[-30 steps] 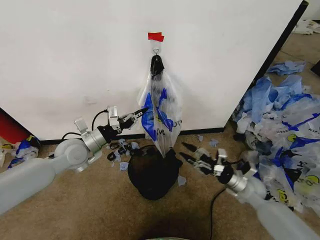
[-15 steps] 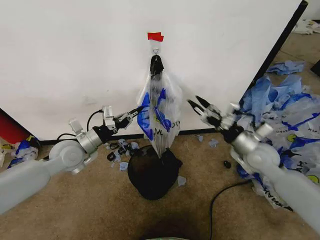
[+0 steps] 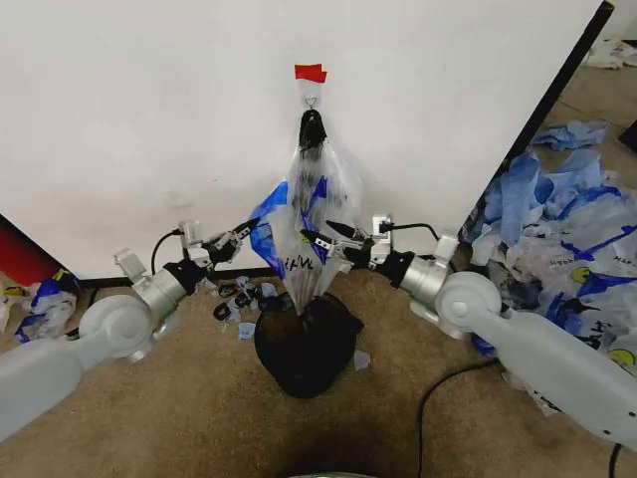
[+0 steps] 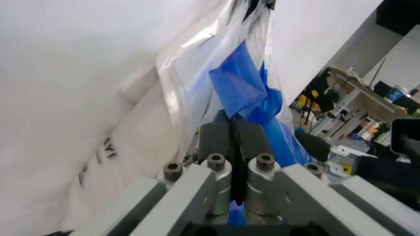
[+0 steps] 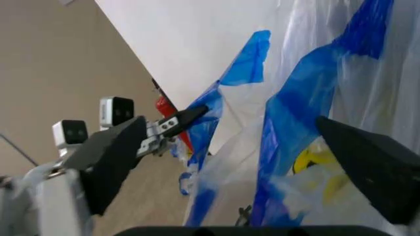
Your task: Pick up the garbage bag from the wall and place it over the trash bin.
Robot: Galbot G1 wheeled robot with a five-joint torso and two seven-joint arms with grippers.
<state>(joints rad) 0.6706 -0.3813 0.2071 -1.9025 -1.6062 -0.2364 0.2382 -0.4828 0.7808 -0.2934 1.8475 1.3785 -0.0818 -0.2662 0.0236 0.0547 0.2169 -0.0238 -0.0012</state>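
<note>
The garbage bag hangs by its black knotted top from a small hook on the white wall, under a red tape strip. Its lower end dips into the black mesh trash bin on the floor below. My left gripper is shut on the bag's left blue edge and holds it stretched out sideways; blue plastic is pinched in the left gripper. My right gripper is open at the bag's right side. The bag lies between its spread fingers.
A big pile of blue-and-white bags covers the floor to the right. Small black and blue scraps lie by the baseboard left of the bin. A black cable runs over the carpet at the front right.
My right arm rose from low beside the bin and swung left to the bag, fingers still open. My left gripper drew back leftward, pulling the bag's blue edge out with it.
</note>
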